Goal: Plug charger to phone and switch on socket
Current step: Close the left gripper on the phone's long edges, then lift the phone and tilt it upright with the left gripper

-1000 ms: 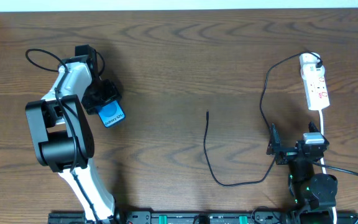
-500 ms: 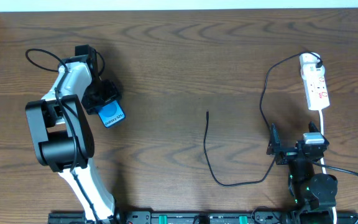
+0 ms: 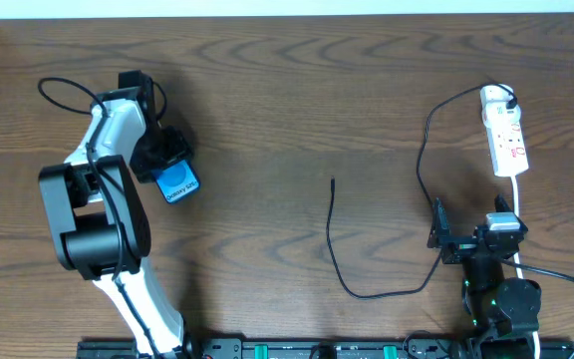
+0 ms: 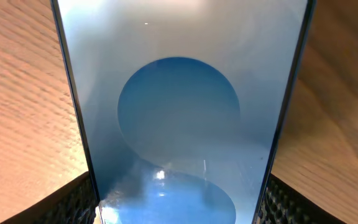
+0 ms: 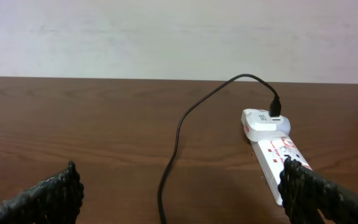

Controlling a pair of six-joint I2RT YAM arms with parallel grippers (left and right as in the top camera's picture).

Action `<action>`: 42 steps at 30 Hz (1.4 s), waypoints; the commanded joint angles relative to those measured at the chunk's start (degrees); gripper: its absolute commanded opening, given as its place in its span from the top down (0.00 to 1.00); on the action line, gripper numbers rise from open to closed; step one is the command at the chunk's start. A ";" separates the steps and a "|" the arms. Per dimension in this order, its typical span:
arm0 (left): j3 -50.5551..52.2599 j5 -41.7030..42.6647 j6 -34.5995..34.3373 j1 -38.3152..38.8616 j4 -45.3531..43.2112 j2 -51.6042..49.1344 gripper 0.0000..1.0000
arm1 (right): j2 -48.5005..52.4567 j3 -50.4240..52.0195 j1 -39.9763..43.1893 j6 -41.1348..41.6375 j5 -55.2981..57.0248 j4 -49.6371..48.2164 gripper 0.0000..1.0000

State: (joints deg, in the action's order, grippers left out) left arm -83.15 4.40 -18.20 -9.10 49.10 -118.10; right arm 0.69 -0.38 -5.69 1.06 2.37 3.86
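dark wood-grain bench point(image 3: 267, 80) fills the overhead view; a pale wall point(image 5: 166, 31) stands behind it in the right wrist view.

item 1, phone point(image 3: 178, 182): located at the left of the bench, blue screen up, set at an angle. the left pincer point(image 3: 165, 165) is pinching it across its width. in the left wrist view the dark pads point(image 4: 73, 208) sit against both long edges of the phone and the screen fills the gap between them. whether the phone rests on the bench or is raised off it cannot be told from these views.

item 2, socket point(image 3: 507, 140): lies flat at the far right of the bench, red marks on its white face. its thick white cord point(image 3: 517, 199) leaves the near end and runs toward the right arm.

item 3, charger point(image 3: 332, 239): the white plug point(image 3: 511, 100) is seated at the far end of the socket. the cable arcs left, drops past the right arm, loops along the near side of the bench and rises to the connector tip point(image 3: 333, 181). the tip lies loose on bare wood near the middle of the bench, well apart from the phone.

item 4, right pincer point(image 5: 179, 186): spread wide, pinching nothing, pointed at the socket from the near side and not touching it. the cable passes just beside its left finger.
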 commanded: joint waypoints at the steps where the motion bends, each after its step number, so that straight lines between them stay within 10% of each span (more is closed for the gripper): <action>1: -0.35 -0.31 -0.09 -0.11 0.31 4.22 0.93 | -0.26 0.07 -0.35 0.59 0.50 0.22 0.01; 13: -0.35 5.40 -0.09 -0.11 1.40 7.98 0.93 | -0.26 0.07 -0.35 0.59 0.50 0.22 0.01; 33: -0.35 69.05 -0.13 -0.09 -0.13 8.07 0.93 | -0.26 0.07 -0.35 0.61 0.50 0.22 0.01; 42: -0.35 76.41 -12.46 -0.09 0.09 8.07 0.92 | -0.26 0.07 -0.35 0.59 0.50 0.22 0.01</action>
State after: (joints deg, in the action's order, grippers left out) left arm -83.15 74.67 -23.40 -9.15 49.04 -112.29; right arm 0.69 -0.38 -5.69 1.06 2.37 3.86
